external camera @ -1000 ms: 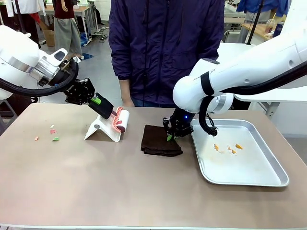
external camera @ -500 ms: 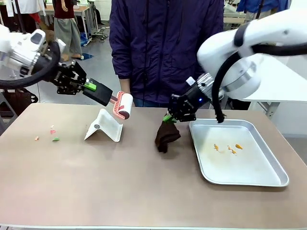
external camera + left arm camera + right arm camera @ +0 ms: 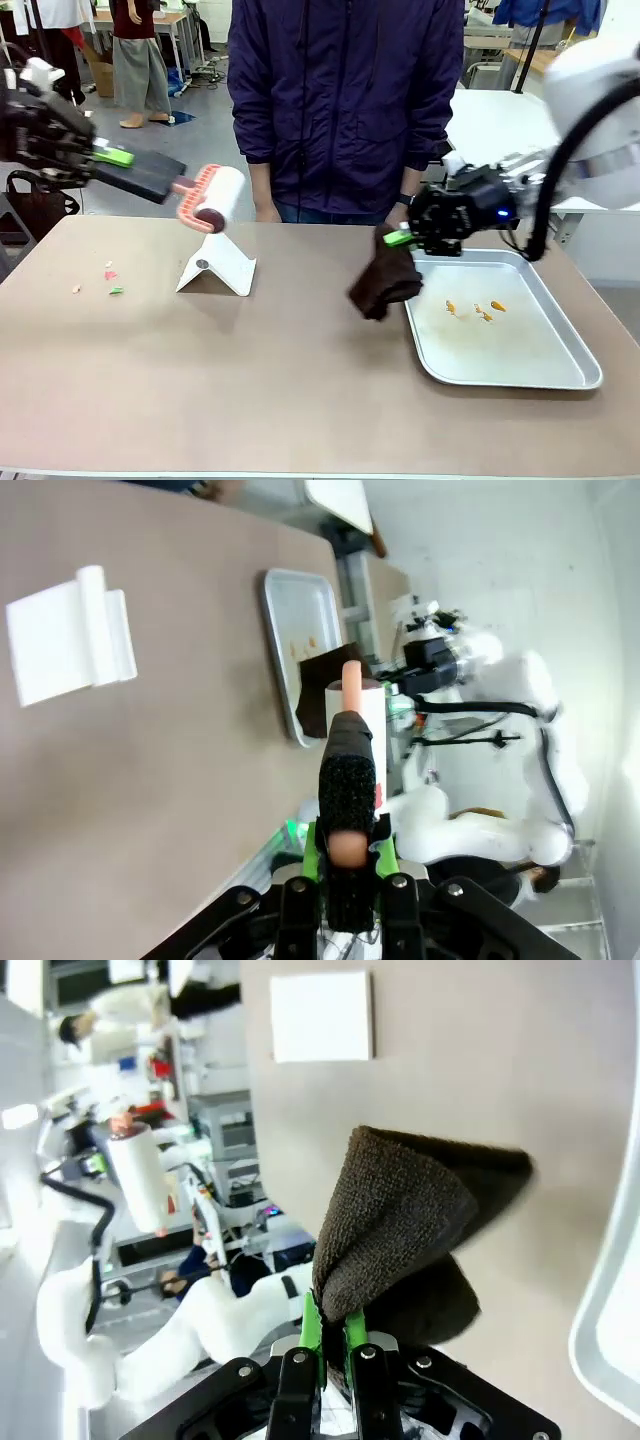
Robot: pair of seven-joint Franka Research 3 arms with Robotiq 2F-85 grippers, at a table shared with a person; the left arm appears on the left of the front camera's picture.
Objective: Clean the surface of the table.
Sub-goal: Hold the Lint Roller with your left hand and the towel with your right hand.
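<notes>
- Table (image 3: 250,380) spans the near scene, crumbs (image 3: 108,275) at its left.
- Your left gripper (image 3: 112,156) clamps the lint roller (image 3: 205,198), up at far left.
- Your right gripper (image 3: 396,237) pinches the dark cloth (image 3: 385,285) beside the tray (image 3: 500,372).

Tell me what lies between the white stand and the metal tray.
In the front view, the dark cloth hanging from the right claw, beside the tray; otherwise bare table.
</notes>
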